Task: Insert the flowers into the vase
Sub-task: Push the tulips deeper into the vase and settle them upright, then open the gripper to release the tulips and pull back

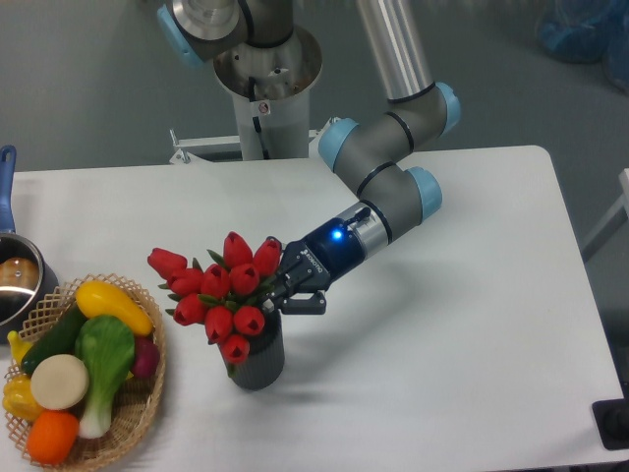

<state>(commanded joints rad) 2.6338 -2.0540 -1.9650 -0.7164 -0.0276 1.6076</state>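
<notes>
The flowers (pixel 218 293), a bunch of red tulips with green leaves, lean to the left over the vase (pixel 258 360), a small dark grey ribbed cylinder standing on the white table (pixel 442 344). Their stems run down into the vase's mouth, which the blooms mostly hide. My gripper (pixel 285 292) reaches in from the right at the vase's rim and is shut on the flowers' stems just above the opening. The fingertips are partly hidden behind leaves and blooms.
A wicker basket (pixel 128 418) of toy vegetables stands at the front left, close to the vase. A steel pot (pixel 15 280) with a blue handle sits at the left edge. The arm's base (pixel 265 88) rises behind the table.
</notes>
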